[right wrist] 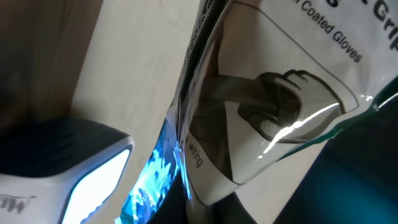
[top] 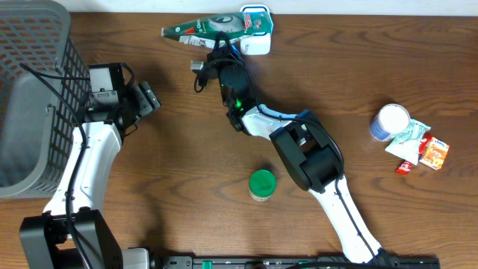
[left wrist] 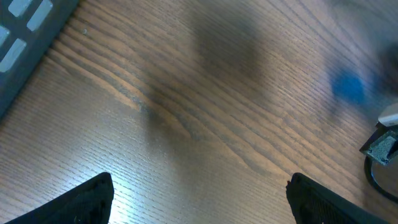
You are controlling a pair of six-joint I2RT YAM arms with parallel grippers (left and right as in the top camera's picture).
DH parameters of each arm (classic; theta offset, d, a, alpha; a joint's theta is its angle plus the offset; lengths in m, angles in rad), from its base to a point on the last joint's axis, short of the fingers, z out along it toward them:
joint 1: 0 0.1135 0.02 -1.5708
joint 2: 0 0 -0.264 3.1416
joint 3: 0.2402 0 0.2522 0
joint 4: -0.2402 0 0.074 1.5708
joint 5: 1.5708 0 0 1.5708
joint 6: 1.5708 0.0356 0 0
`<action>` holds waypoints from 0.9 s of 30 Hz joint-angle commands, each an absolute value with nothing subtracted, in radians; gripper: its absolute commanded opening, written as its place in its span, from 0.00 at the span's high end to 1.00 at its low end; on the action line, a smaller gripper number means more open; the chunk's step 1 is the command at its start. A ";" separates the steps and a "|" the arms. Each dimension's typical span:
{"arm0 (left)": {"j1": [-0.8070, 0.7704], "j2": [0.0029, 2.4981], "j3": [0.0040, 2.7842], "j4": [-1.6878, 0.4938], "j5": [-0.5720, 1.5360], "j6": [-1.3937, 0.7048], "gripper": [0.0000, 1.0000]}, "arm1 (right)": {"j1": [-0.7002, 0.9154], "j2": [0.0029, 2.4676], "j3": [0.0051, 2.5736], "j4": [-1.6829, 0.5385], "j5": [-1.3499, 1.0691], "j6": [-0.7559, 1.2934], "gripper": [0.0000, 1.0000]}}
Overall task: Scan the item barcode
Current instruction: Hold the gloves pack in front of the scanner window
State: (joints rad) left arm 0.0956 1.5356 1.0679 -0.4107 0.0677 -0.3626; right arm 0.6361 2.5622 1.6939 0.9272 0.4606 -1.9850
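The item is a green and white glove pack (top: 203, 28), held up in the air over the far edge of the table. My right gripper (top: 217, 49) is shut on its near end. The white barcode scanner (top: 256, 21) stands beneath the pack's right end. In the right wrist view the pack (right wrist: 280, 93) fills the frame with its printed glove picture, and the scanner (right wrist: 62, 174) glows blue-white at lower left, close to the pack's edge. My left gripper (top: 147, 97) hovers over bare wood (left wrist: 199, 186), open with nothing between its fingers (left wrist: 87, 202).
A grey mesh basket (top: 30, 90) stands at the left edge. A green-lidded jar (top: 262, 184) sits near the middle front. At the right lie a blue and white can (top: 390, 121), a crumpled packet (top: 409, 138) and an orange box (top: 434, 152).
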 commanded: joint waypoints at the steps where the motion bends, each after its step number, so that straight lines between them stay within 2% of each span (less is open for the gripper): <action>1: 0.098 1.534 1.079 -0.410 0.055 -0.357 0.11 | 0.620 2.574 1.708 0.923 0.435 -1.915 0.99; 9: 0.098 1.534 1.079 -0.410 0.055 -0.357 0.11 | 0.619 2.574 1.708 0.900 0.435 -1.909 0.99; 15: 0.098 1.534 1.079 -0.410 0.055 -0.357 0.11 | 0.618 2.574 1.708 0.892 0.435 -1.761 0.99; 27: 0.098 1.534 1.079 -0.410 0.055 -0.357 0.11 | 0.607 2.574 1.708 0.878 0.347 -1.910 0.99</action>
State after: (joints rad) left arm 0.0956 1.5356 1.0679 -0.4107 0.0677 -0.3626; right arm 0.6125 2.5622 1.6939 0.8791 0.3855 -1.8679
